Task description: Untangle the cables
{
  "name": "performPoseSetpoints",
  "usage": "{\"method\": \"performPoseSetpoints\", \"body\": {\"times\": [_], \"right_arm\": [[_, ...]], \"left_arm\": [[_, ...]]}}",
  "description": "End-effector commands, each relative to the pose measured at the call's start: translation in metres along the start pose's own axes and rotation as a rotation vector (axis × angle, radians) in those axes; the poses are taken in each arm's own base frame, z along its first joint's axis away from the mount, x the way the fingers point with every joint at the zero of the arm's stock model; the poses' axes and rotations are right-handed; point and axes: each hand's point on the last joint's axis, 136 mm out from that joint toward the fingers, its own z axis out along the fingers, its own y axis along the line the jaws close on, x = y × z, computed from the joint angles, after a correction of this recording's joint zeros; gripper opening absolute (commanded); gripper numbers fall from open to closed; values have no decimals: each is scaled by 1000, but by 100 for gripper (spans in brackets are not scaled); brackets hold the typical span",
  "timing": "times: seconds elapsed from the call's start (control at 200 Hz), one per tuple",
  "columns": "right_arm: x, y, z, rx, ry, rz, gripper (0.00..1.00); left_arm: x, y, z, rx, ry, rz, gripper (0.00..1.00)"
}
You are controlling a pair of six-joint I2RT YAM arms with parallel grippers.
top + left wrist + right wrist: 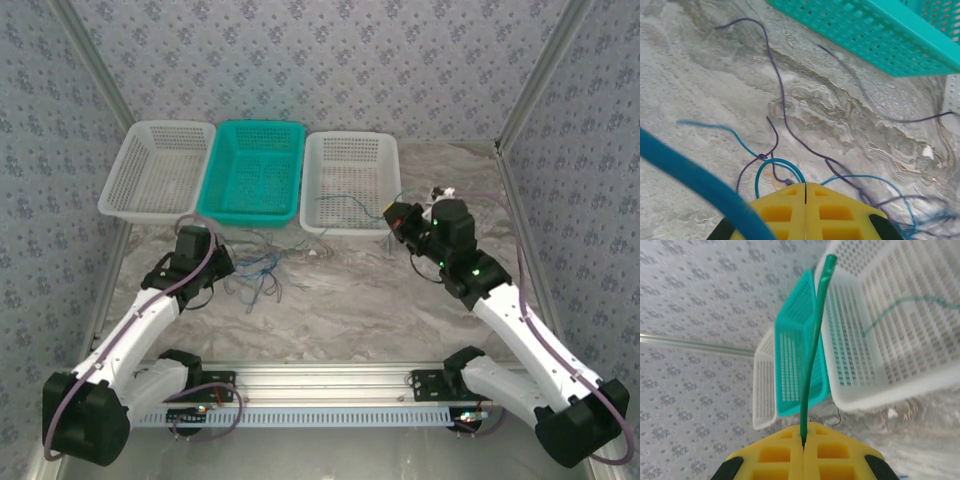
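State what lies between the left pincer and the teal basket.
Loose dark purple and blue cables sprawl on the marble table between left pincer and teal basket, clearest in the left wrist view.

No writing, label, brand name, number or sign can be read on anything here. The small marks on the wallpaper [320,60] are a repeating flower-like pattern, not letters or figures.
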Motion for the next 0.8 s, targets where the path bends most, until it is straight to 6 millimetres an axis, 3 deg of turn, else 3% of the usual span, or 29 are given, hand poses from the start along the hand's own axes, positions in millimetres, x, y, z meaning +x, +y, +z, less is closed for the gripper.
{"method": "performPoseSetpoints", "body": {"times": [0.0, 0.17, 0.225, 0.36, 0.485, 0.575, 0.65, 0.715, 0.795], "right_arm": [[-25, 37, -16, -77, -48, -92, 0], [-77, 92, -29, -175, -142, -153, 0], [-94, 120, -34, -232, -169, -177, 0], [-119, 157, -28, -271, -200, -239, 0], [-139, 181, -9, -302, -223, -287, 0], [-148, 178, 19, -264, -222, -330, 0], [-146, 160, 54, -188, -188, -373, 0], [-131, 143, 88, -143, -123, -462, 0], [-96, 122, 129, -122, -16, -632, 0]], "left_arm": [[5, 18, -1, -62, 6, 4, 0], [12, 26, 1, -77, 18, -9, 0], [15, 25, 2, -67, 25, -11, 0], [18, 19, 3, -21, 35, -13, 0], [17, 12, -1, 21, 31, 3, 0], [16, 4, -5, 66, 22, 17, 0], [15, -2, -9, 104, 15, 21, 0], [14, -5, -11, 121, 8, 20, 0], [14, -4, -13, 123, 1, 15, 0]]}}
